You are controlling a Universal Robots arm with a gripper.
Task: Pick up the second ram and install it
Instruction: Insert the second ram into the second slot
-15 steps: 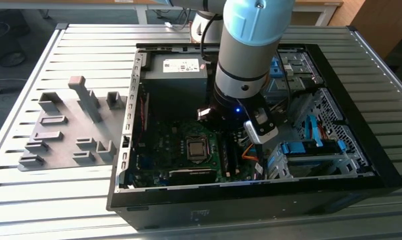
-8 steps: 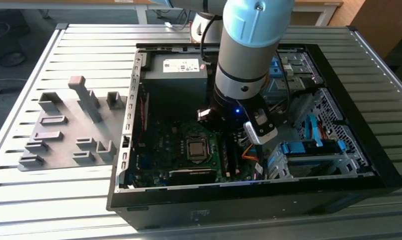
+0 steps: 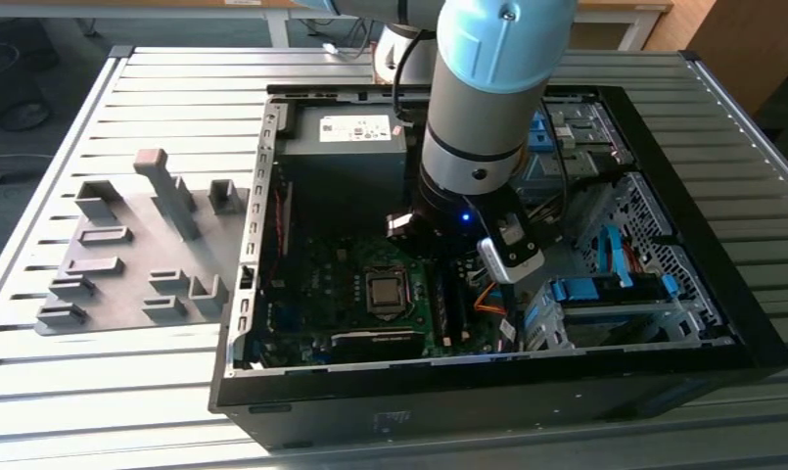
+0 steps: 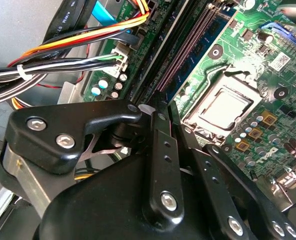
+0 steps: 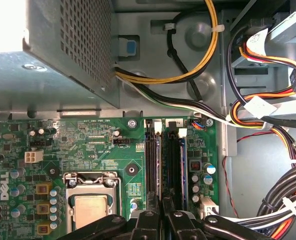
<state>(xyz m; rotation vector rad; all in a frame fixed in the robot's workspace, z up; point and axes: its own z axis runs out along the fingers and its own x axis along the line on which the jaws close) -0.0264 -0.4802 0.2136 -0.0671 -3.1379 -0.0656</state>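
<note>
black metal fingers (image 5: 160,212) pressed together | over flat ram (image 5: 183,165) | seated in ribbed slot

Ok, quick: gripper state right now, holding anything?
Gripper: nearly closed, but whether it holds anything cannot be told; it sits just above the memory slots.

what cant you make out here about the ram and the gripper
- Gripper: whether it holds anything cannot be told.
- Second ram: its lower end is hidden by the gripper in the first wrist view.
- Exterior view: the arm covers the slots.
</note>
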